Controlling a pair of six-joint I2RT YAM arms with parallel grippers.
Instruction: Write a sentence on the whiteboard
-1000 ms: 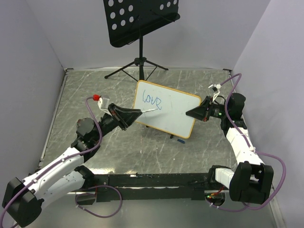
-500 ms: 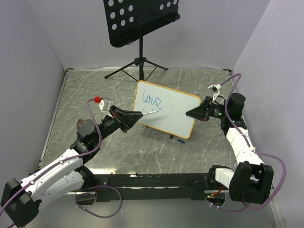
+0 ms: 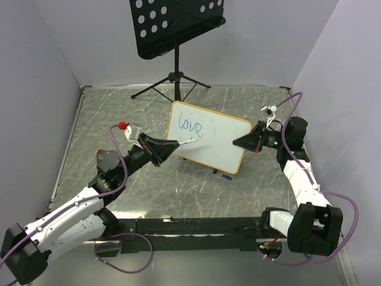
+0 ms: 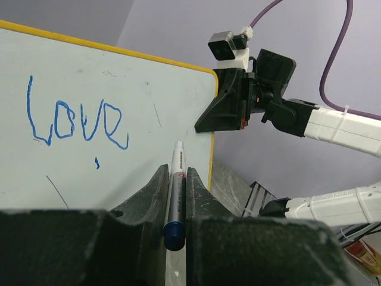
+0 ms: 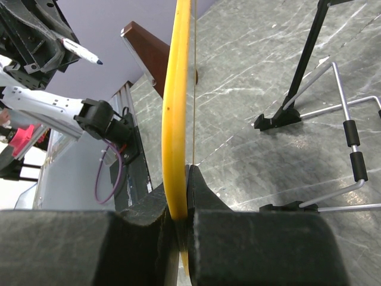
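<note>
The whiteboard (image 3: 223, 140) stands tilted in the middle of the table, yellow framed. It bears one blue word, "love" (image 3: 192, 126), also seen in the left wrist view (image 4: 77, 119); a small blue dot sits below it. My left gripper (image 3: 172, 145) is shut on a marker (image 4: 174, 190), whose tip points at the board just below the word. Whether the tip touches the board I cannot tell. My right gripper (image 3: 238, 142) is shut on the board's right edge (image 5: 177, 113) and holds it.
A black perforated music stand (image 3: 176, 27) on a tripod stands at the back. A small blue cap (image 3: 225, 177) lies on the table in front of the board. Walls close in on left and right.
My left gripper has moved slightly down and to the right with the marker. The word on the board has not grown. The right arm has not moved.
</note>
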